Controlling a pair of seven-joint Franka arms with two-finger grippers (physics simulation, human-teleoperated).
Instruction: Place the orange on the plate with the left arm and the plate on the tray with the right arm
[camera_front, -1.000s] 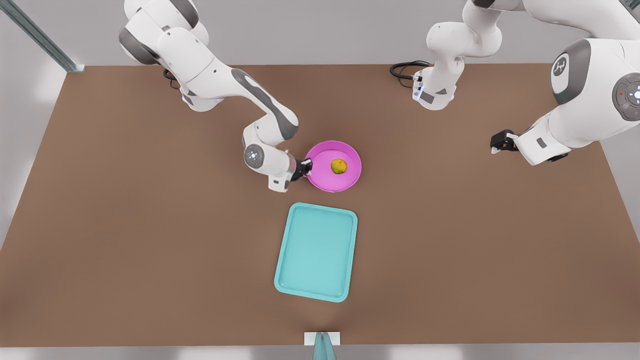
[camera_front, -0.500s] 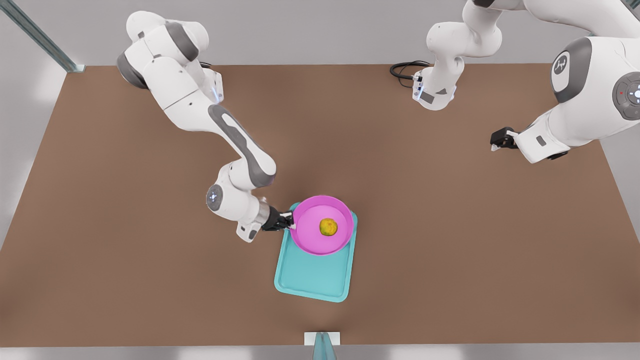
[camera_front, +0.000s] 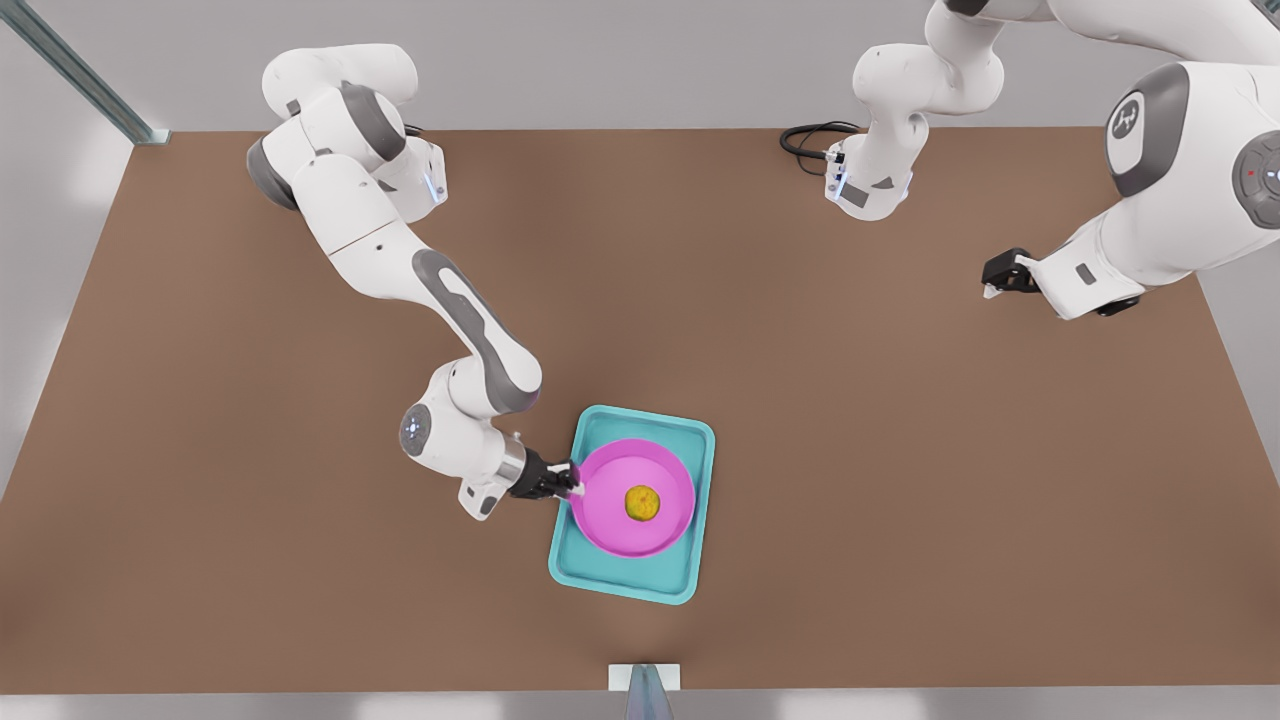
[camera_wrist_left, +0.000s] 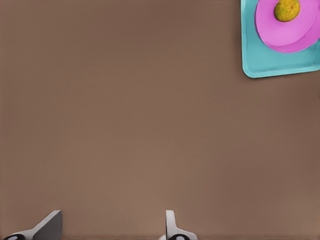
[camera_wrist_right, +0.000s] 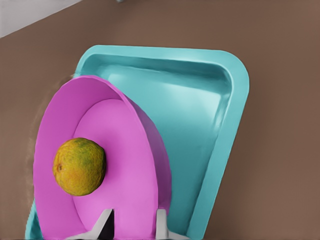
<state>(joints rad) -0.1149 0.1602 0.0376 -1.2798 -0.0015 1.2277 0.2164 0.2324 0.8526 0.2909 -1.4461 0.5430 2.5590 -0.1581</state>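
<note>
The pink plate (camera_front: 607, 525) is over the turquoise tray (camera_front: 640, 585), inside its outline, with the orange (camera_front: 642, 503) resting in its middle. My right gripper (camera_front: 575, 485), on the arm at the front view's left, is shut on the plate's rim on that side. In the right wrist view the fingers (camera_wrist_right: 160, 220) pinch the rim of the plate (camera_wrist_right: 125, 150), the orange (camera_wrist_right: 80, 166) sits in the dish and the tray (camera_wrist_right: 200, 110) lies beneath. My left gripper (camera_front: 990, 285) waits open at the front view's far right; its wrist view shows the left gripper (camera_wrist_left: 112, 214) above bare table.
The brown table surrounds the tray on all sides. A black cable (camera_front: 805, 140) lies by the arm base at the back. A small white and teal fixture (camera_front: 644, 680) stands at the table's near edge. Far off, the left wrist view catches the tray (camera_wrist_left: 275, 65), plate (camera_wrist_left: 280, 35) and orange (camera_wrist_left: 287, 10).
My right gripper has carried the plate with the orange from the table's middle toward the near edge, over the tray. The left arm has drawn back slightly.
</note>
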